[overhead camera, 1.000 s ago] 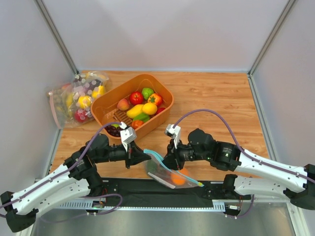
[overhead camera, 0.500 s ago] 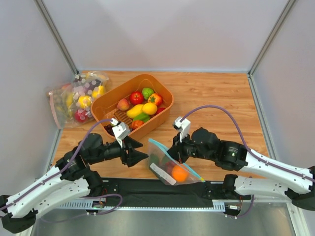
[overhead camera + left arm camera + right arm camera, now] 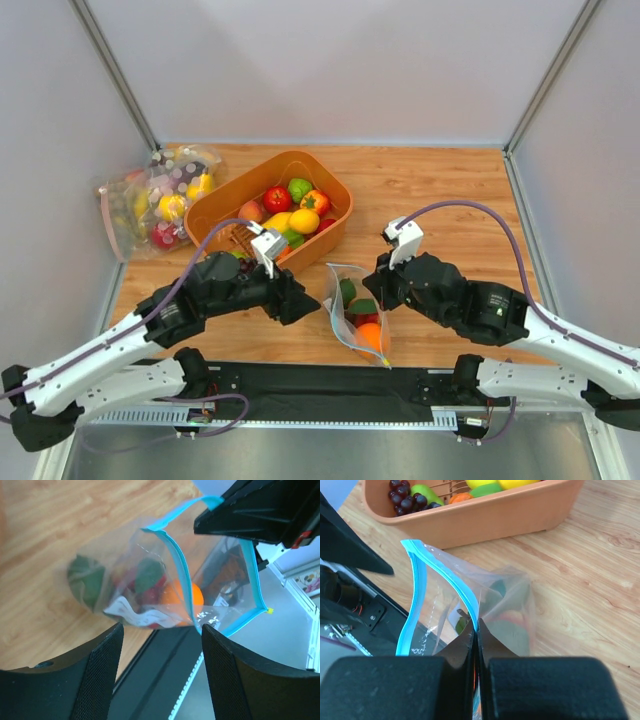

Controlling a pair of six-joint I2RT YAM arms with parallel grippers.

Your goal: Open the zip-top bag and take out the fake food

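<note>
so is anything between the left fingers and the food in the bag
Only the bag itself. The open left fingers face its clear wall and teal zip strip, with the orange and green fruit behind the plastic. The mouth gapes, and the right fingers are shut on one strip. Nothing else sits in the gap.

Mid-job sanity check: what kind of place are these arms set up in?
Likely a lab test cell, not a kitchen: plain white panels wall in a wooden table, the orange basket holds toy produce, and more bagged toy food sits at the left.
</note>
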